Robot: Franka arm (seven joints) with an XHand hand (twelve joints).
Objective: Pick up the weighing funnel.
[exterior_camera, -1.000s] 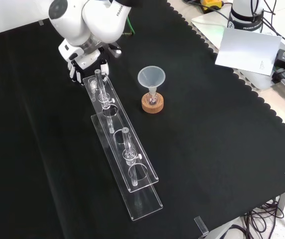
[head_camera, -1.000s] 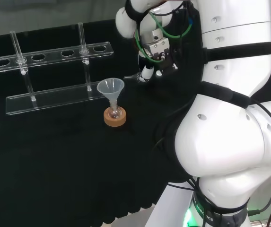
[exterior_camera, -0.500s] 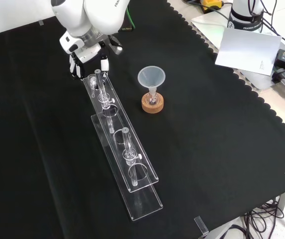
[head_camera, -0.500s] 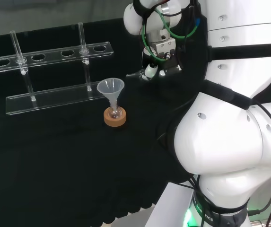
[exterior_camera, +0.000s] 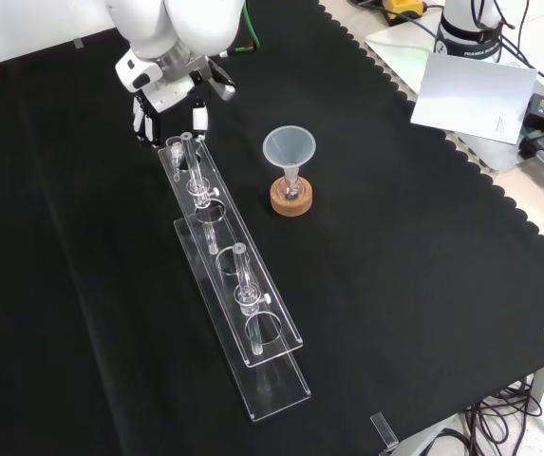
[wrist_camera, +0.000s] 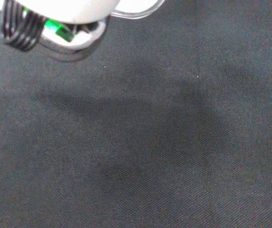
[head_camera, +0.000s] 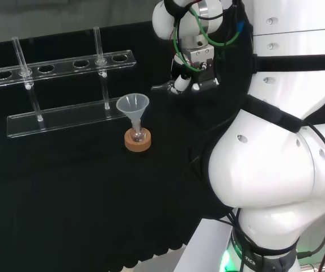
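**Holding the small clear scoop-shaped weighing funnel off the cloth**

In the head view, the black and white robot hand hangs under the white arm's wrist. It sits to the right of the long clear plastic rack. Its fingers are curled in on the weighing funnel, pinching it. The funnel's clear stem pokes out toward the left of that view, above the black-cloth-covered table.

In the wrist view, a curved clear rim lies against the blurred white part of the robot hand. Bare cloth and a soft shadow lie beneath it.

In the front view, the fingertips point down just past the far end of the rack. The rack has two upright clear posts.

To the right of the rack in that view, well apart from the robot hand, stands the big translucent cone-shaped funnel. It is mouth up, with its stem in a small glass flask seated on a round cork ring.
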